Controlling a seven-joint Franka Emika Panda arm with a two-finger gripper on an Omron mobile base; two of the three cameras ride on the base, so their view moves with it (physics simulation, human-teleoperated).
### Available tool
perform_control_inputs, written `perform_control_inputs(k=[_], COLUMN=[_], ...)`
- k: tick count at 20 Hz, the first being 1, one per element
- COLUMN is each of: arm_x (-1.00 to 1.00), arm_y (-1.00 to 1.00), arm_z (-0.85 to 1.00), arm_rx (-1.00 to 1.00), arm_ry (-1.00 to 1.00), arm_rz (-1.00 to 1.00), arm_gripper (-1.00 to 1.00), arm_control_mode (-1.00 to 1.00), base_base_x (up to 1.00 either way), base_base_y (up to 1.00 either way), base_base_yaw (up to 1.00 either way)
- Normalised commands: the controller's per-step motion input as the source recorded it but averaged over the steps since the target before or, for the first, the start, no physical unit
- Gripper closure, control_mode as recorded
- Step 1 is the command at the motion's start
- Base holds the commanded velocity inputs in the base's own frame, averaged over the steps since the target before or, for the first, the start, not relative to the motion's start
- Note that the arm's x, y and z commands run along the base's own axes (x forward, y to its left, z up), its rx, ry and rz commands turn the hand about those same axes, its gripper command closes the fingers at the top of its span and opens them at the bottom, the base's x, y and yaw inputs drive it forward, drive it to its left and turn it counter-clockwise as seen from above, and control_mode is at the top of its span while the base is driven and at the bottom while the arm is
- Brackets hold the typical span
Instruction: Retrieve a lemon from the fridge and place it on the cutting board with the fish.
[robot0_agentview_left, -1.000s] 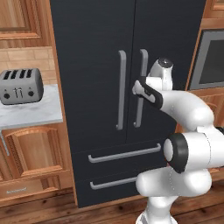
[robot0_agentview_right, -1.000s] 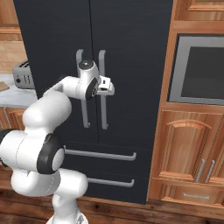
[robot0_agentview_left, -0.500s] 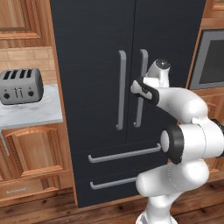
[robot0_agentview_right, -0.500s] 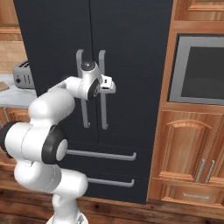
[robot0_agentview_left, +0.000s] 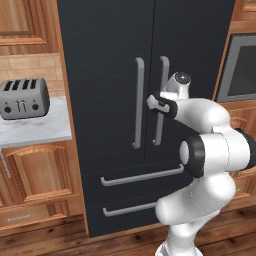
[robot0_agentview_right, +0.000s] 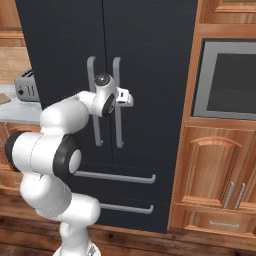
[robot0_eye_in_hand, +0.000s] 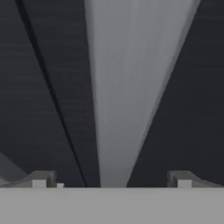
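In the left base view, the arm's elbow has swung further left and higher than a second ago, while the gripper (robot0_agentview_left: 156, 102) has barely moved and sits at the right-hand door handle (robot0_agentview_left: 161, 100) of the fridge (robot0_agentview_left: 105, 75). The fridge stands upright with both doors shut, its two long bar handles running vertically side by side at the centre seam and its two drawer handles lying horizontal below. A grey toaster (robot0_agentview_left: 22, 97) sits on the marble counter (robot0_agentview_left: 35, 131) to the left. In the right base view, the gripper (robot0_agentview_right: 127, 98) is up against the right handle (robot0_agentview_right: 117, 100), with the forearm pulled in closer to the fridge (robot0_agentview_right: 150, 60) than before; a built-in oven (robot0_agentview_right: 225, 80) is set into the wooden cabinets on the right. In the hand view, the handle (robot0_eye_in_hand: 127, 96) runs as a pale grey bar straight up the middle, between the two finger tips (robot0_eye_in_hand: 41, 179), which stand wide apart on either side of it without closing on it.
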Motion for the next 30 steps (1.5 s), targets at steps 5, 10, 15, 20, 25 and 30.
perform_control_inputs(k=[5, 10, 15, 20, 25, 30], arm_x=[0.37, 0.35, 0.34, 0.27, 0.33, -0.05], arm_y=[0.00, 0.00, -0.01, 0.00, 0.00, -0.03], arm_z=[-0.01, -0.11, -0.07, -0.01, -0.02, 0.01], arm_rx=[0.00, 0.00, 0.00, 0.00, 0.00, 0.00], arm_ry=[0.00, -0.04, -0.08, -0.08, -0.05, 0.00], arm_rz=[0.00, 0.00, 0.00, 0.02, 0.02, 0.00], arm_gripper=[-1.00, -1.00, -1.00, -1.00, 1.00, 1.00], arm_control_mode=[-1.00, -1.00, -1.00, -1.00, -1.00, -1.00], base_base_x=[0.00, 0.00, 0.00, 0.00, 0.00, 0.00], base_base_y=[0.00, 0.00, 0.00, 0.00, 0.00, 0.00], base_base_yaw=[0.00, 0.00, 0.00, 0.00, 0.00, 0.00])
